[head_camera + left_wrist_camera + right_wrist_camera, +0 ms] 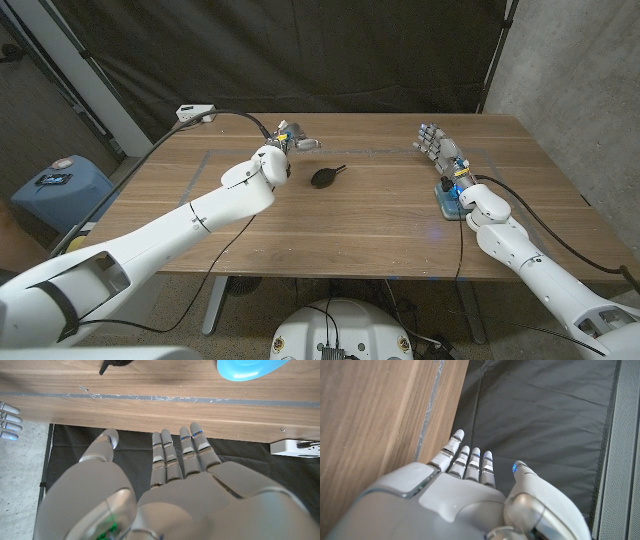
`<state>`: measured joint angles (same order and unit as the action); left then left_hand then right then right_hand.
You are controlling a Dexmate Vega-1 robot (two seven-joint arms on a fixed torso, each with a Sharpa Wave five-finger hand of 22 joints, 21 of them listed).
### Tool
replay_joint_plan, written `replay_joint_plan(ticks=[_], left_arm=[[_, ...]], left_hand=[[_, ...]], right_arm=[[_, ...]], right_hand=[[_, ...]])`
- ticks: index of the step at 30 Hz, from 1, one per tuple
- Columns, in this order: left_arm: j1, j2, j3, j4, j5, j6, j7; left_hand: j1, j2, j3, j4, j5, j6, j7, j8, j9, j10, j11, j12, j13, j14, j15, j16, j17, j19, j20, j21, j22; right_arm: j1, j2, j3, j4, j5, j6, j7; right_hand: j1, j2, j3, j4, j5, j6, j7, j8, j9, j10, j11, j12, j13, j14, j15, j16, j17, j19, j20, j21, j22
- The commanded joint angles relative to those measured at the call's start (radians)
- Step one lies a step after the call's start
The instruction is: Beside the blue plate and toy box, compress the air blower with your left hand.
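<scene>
Approach step: left robot hand (287, 138), fingers apart and empty, hovers just beyond the black air blower (326, 177) on the tabletop (380, 215); next it must draw back and close around the bulb

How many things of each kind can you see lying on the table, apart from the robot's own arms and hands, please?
air blower, black: 1
plate, blue: 1
toy box, blue: 1
Total: 3
</scene>
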<state>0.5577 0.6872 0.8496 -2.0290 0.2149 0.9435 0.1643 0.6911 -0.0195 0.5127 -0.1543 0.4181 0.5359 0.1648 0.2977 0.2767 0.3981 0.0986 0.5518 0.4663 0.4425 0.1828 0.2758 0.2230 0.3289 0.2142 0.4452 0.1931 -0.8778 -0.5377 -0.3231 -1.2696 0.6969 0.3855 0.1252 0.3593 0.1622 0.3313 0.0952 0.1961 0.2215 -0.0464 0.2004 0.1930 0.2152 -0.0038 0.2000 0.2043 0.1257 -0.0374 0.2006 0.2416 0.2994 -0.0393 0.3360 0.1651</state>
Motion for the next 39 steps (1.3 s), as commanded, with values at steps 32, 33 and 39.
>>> replay_joint_plan(ticks=[32,33,39], left_arm=[[-0.098,-0.027,0.167,0.017,0.029,0.159,-0.048],[-0.099,-0.034,0.168,0.021,0.029,0.168,-0.045],[-0.11,-0.045,0.185,0.039,0.032,0.161,-0.042]], left_hand=[[0.028,0.009,-0.025,0.002,0.024,-0.029,0.03,-0.031,0.007,-0.045,0.039,0.017,0.032,-0.024,0.031,-0.026,0.011,-0.031,0.002,-0.019,0.006],[0.029,0.01,-0.026,0.002,0.025,-0.028,0.031,-0.031,0.008,-0.046,0.038,0.018,0.033,-0.023,0.031,-0.026,0.011,-0.031,0.002,-0.02,0.006],[0.031,0.013,-0.028,0.003,0.028,-0.028,0.026,-0.033,0.009,-0.054,0.038,0.019,0.037,-0.023,0.031,-0.028,0.012,-0.033,0.002,-0.022,0.006]], right_arm=[[-0.017,-0.004,0.015,0.016,0.026,0.027,0.043],[-0.019,-0.005,0.015,0.015,0.027,0.027,0.044],[-0.028,-0.01,0.022,0.011,0.034,0.029,0.047]], right_hand=[[-0.004,-0.004,0.01,-0.008,-0.003,0.008,0.005,0.001,0.004,0.006,0.002,0.004,0.004,0.006,-0.024,0.013,-0.001,0.017,-0.021,-0.014,0.005],[-0.004,-0.004,0.01,-0.008,-0.003,0.007,0.006,0.001,0.004,0.006,0.002,0.004,0.004,0.006,-0.024,0.013,-0.001,0.017,-0.02,-0.015,0.005],[-0.005,-0.005,0.01,-0.009,-0.004,0.007,0.005,0.001,0.004,0.007,0.004,0.005,0.004,0.006,-0.023,0.013,-0.001,0.018,-0.02,-0.016,0.005]])
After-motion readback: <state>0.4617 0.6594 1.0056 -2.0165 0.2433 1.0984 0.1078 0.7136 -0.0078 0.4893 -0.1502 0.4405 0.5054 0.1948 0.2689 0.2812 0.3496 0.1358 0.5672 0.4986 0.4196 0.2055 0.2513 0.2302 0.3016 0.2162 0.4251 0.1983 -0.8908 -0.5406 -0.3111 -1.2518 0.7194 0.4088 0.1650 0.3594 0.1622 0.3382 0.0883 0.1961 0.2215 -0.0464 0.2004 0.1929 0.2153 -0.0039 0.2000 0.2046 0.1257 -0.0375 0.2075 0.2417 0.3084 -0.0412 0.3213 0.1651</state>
